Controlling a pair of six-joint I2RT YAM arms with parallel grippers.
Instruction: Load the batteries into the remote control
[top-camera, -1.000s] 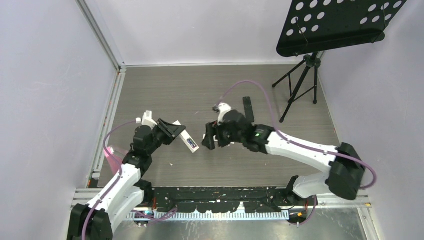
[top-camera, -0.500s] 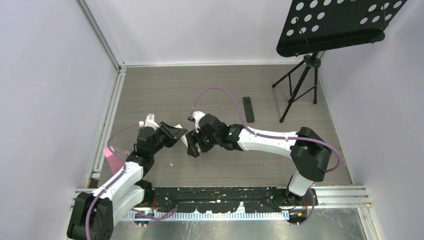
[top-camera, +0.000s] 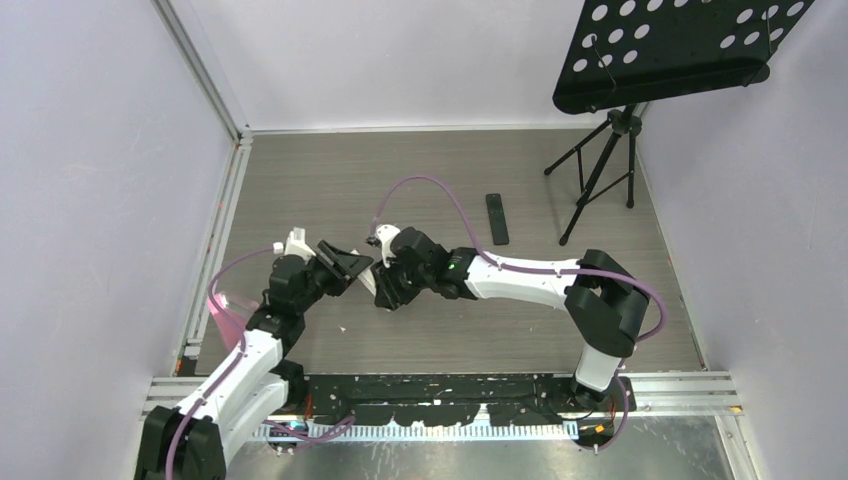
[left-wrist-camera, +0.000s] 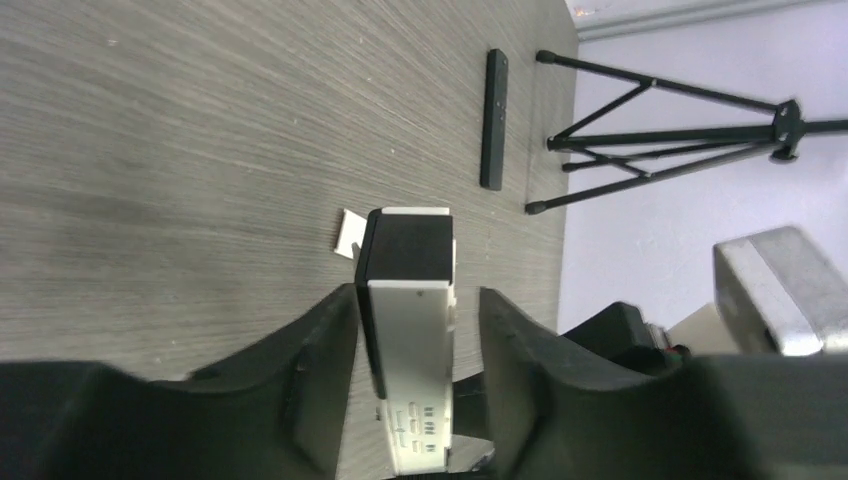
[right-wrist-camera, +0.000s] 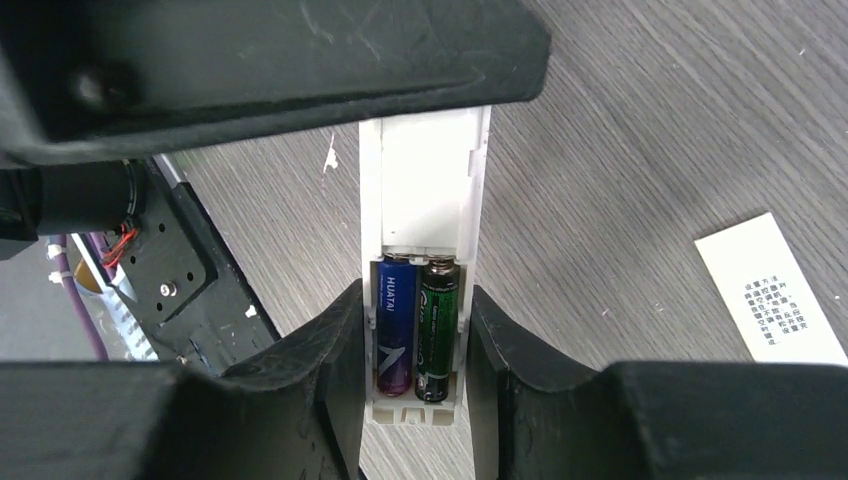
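Between right hand (right-wrist-camera: 414, 325) fingers (right-wrist-camera: 330, 370): remote (right-wrist-camera: 425, 180); batteries (right-wrist-camera: 416, 340) inside.

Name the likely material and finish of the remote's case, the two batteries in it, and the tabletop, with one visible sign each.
Remote case: probably moulded plastic, matt white; thin walls, small clips.
Batteries: likely metal cells in glossy printed wrap; sheen and lettering.
Tabletop: grey, matt, wood-grain pattern; laminate or real wood unclear.

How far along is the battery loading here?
Done: purple-blue battery and green battery sit side by side in the open compartment of the white remote. In hand: only the right gripper grips that remote; the left gripper has let go. Left: no cover on the compartment yet.
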